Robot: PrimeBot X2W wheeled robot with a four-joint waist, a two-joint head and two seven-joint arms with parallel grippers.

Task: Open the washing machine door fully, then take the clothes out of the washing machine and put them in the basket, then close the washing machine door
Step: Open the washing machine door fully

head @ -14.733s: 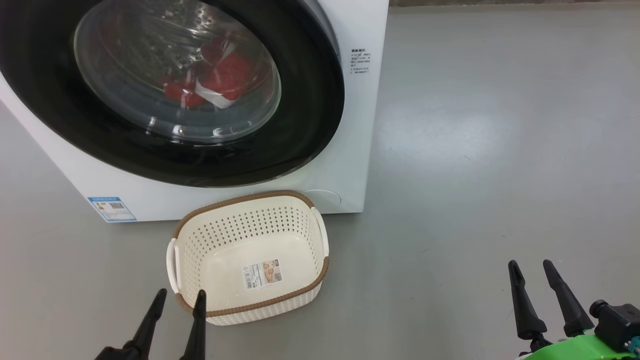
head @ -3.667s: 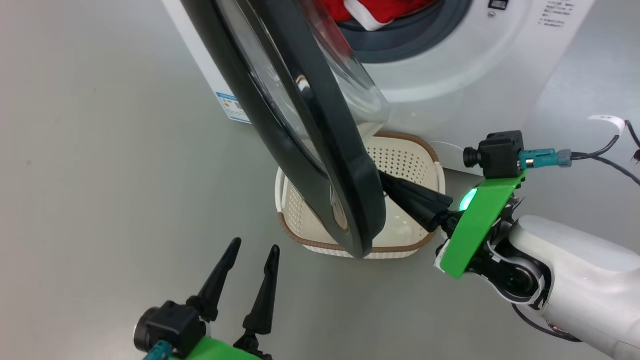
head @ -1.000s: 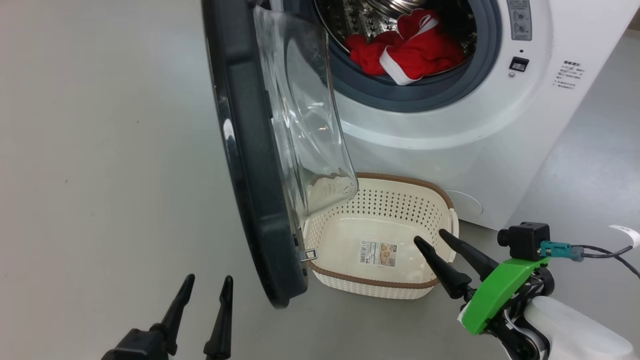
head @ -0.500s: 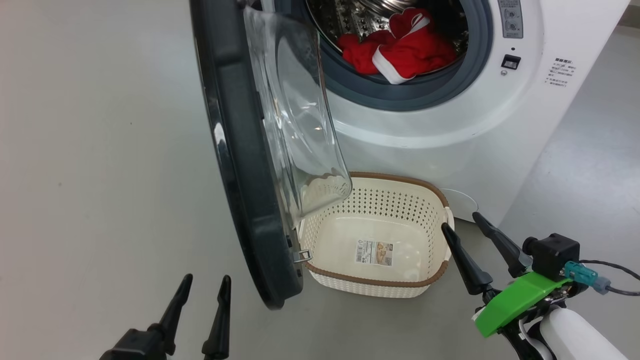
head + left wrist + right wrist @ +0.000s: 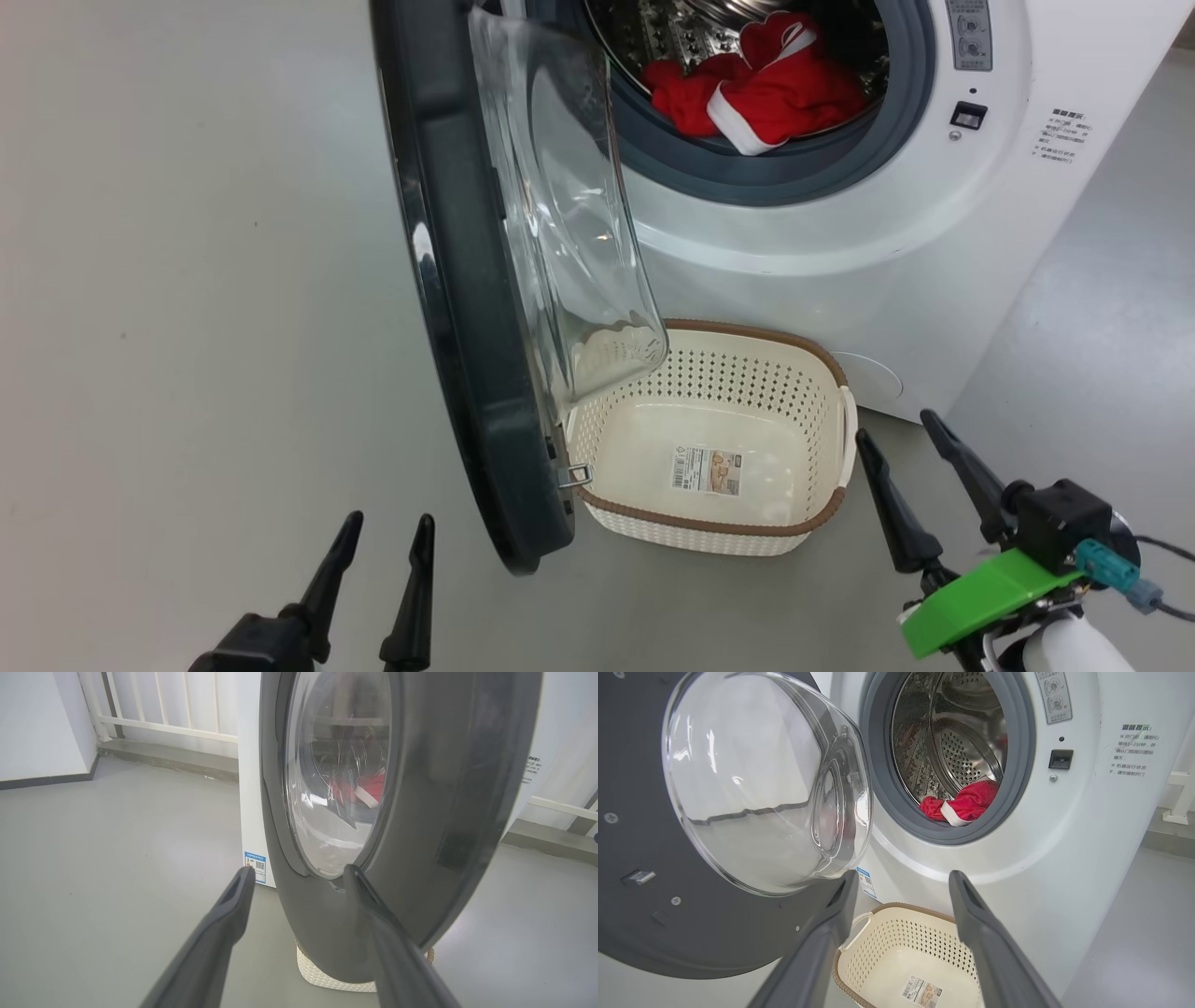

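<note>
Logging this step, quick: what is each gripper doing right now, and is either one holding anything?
The left gripper: open, holding nothing.
The right gripper: open, holding nothing.

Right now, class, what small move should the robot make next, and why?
Probably lift the right gripper toward the clothes: the washing machine door stands wide open, they lie inside the washing machine, the basket is empty, and that gripper's open fingers hold nothing.

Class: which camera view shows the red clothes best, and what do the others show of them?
The head view: the clothes appear largest, unobstructed, white trim plain. The right wrist view shows them smaller, low in the drum. The left wrist view shows a red blur through the door glass.
</note>
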